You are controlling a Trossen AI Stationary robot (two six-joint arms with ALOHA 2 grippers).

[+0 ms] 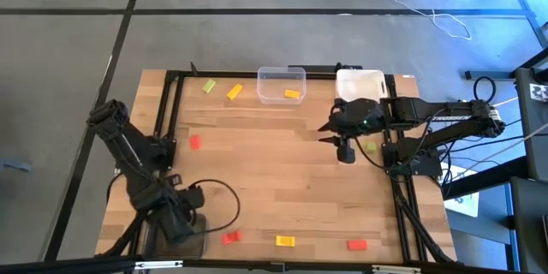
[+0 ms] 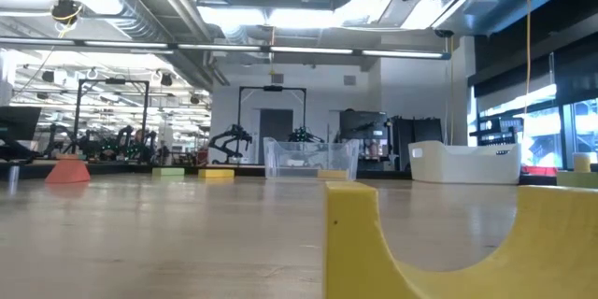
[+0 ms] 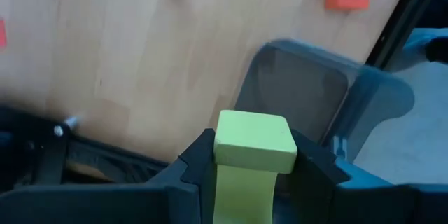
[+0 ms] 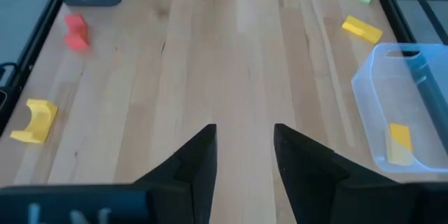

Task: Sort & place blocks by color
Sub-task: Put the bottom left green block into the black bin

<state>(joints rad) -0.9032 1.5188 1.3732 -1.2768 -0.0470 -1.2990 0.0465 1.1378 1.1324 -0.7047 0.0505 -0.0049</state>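
Note:
My left gripper hangs over the table's near left corner, shut on a light green block. A dark grey bin lies below and just beyond it. My right gripper stands open above the right middle of the table, with nothing between its fingers. Loose blocks lie flat on the wood: green and yellow at the far left, red at the left, and red, yellow and red along the near edge. Another yellow block lies in the clear bin. My left gripper pinches the light green block by two opposite sides between its two fingers. The fingers point down from above. The block's lower end sticks out past the fingertips, and the block is lifted clear of table and bin.
A white bin stands at the far right beside the clear bin. A green block lies under my right arm. Black frame rails run along the table's sides. In the low view, a yellow arch block fills the foreground.

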